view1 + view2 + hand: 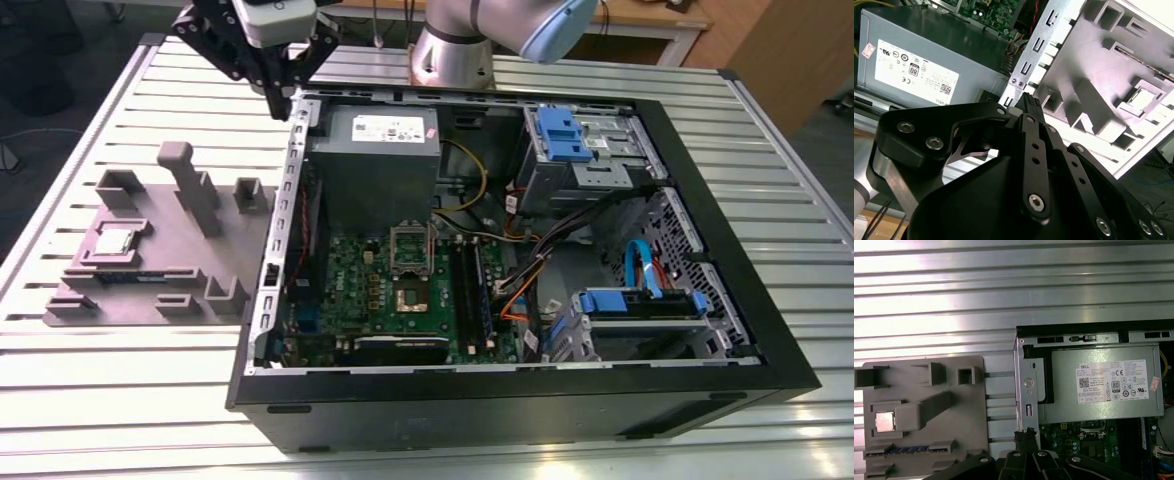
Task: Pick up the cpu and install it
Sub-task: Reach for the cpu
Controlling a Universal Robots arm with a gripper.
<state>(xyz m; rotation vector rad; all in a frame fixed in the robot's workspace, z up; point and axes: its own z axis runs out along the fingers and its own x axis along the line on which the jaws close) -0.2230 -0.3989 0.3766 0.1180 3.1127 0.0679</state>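
The cpu (118, 240) is a small silver square lying in a recess of the grey holder block (160, 290), at the exterior view's left of the open computer case. Both wrist views show the cpu (1141, 97) (885, 421) in that recess. My gripper (280, 100) hangs high over the case's far left corner, well away from the cpu. Its black fingers (1030, 107) are shut together with nothing between them, also seen as the fingertips (1024, 434) in the first wrist view. The green motherboard (400, 290) carries a socket (410, 298) at its middle.
A grey power supply (374, 150) with a white label fills the case's far left part. Blue drive brackets (567, 135) and cables lie on the exterior view's right. The case's metal wall (283, 230) stands between holder block and motherboard. A ribbed metal table (134, 400) lies beneath.
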